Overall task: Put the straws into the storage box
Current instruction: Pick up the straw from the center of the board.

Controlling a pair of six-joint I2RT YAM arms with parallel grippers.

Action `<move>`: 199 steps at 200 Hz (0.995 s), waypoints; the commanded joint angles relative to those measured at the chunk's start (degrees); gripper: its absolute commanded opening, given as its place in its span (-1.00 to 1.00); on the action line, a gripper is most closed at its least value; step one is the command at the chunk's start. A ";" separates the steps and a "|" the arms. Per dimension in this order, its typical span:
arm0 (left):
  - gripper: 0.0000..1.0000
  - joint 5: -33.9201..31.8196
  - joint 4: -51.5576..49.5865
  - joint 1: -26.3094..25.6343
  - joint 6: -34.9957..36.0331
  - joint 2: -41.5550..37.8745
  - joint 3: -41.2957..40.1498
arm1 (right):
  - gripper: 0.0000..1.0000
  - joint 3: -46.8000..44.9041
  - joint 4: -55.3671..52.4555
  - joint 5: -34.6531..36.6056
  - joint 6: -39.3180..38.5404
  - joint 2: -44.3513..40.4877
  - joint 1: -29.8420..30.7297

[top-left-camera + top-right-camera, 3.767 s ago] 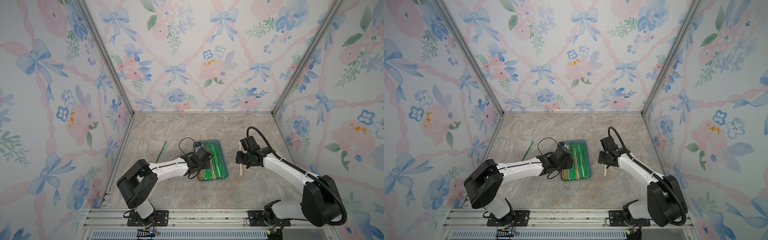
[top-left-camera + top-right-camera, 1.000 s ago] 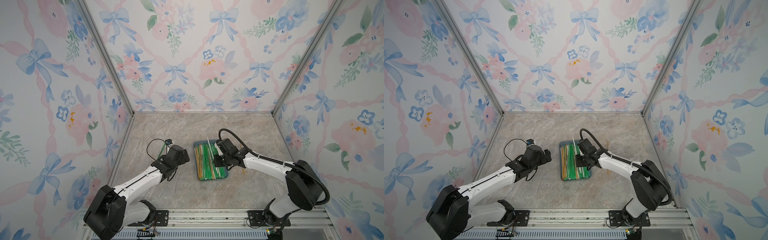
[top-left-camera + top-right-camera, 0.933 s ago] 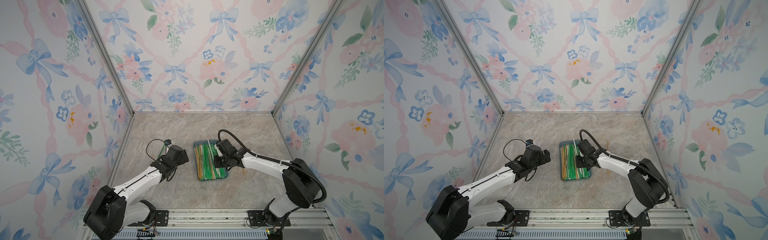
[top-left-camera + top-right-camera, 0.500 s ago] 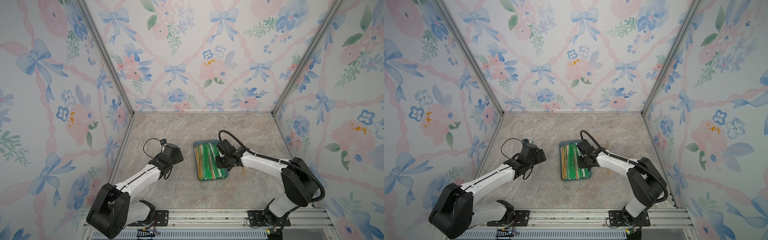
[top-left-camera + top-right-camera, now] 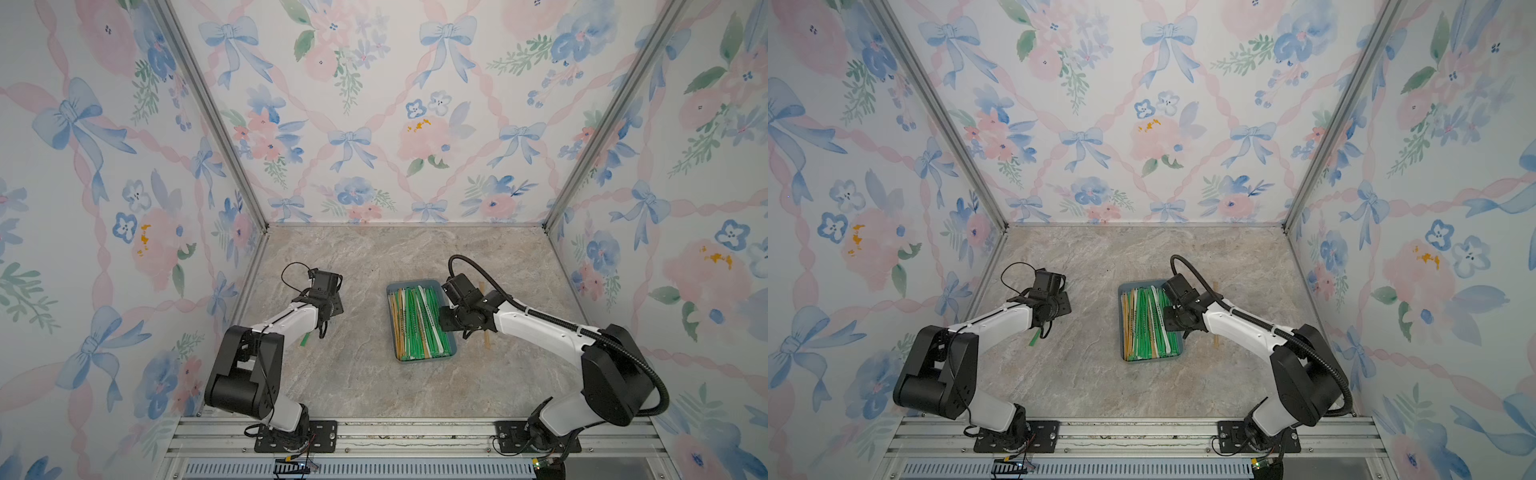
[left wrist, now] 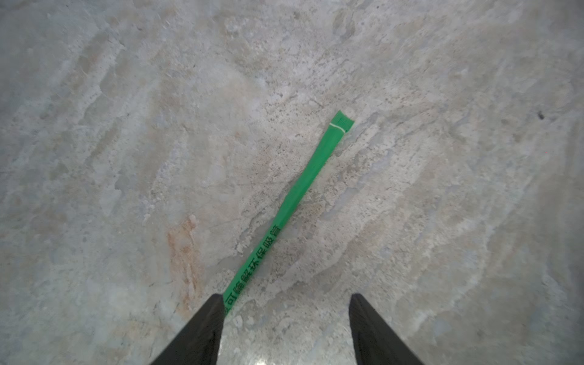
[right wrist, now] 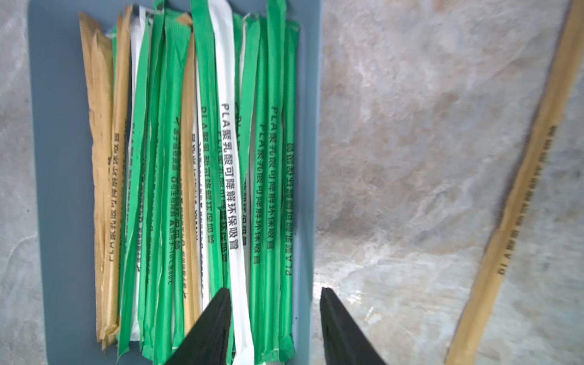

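Parting over storage box [image 7: 60,189], right claw [image 7: 273,289], white straw [image 7: 229,158] released; left claw [image 6: 286,295] wider, unclosed, by green straw [image 6: 297,196].

Now white straw [image 7: 229,177] in storage box [image 7: 63,189]

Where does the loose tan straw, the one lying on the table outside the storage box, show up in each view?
In both top views: the tan straw lies on the table beside the storage box, on the right arm's side, with its middle hidden under that arm.
Left wrist: not in it.
Right wrist: a long slanted strip on bare table, apart from the box.
Shared landmark: the box's blue-grey wall.
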 commanded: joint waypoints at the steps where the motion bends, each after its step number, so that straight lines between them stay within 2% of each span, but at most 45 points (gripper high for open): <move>1: 0.31 -0.28 -1.38 1.05 2.98 2.43 0.92 | -0.03 -1.38 -1.89 1.35 -0.04 -2.49 -1.67; 42: 0.26 -1.12 -1.34 2.43 3.15 4.08 1.20 | -0.03 -2.08 -2.79 0.86 -0.75 -3.73 -3.32; 76: 0.13 -1.37 -1.25 3.32 3.39 4.99 0.69 | -0.03 -2.30 -3.33 0.97 -1.04 -3.96 -3.85; 170: -0.77 5.57 -0.96 4.45 2.00 5.95 -1.09 | -0.04 -4.88 -4.48 1.07 -1.88 -7.60 -10.71; 199: -0.92 5.37 -0.96 3.44 1.06 2.28 -1.79 | -0.04 -5.57 -5.18 1.63 -2.22 -8.01 -13.92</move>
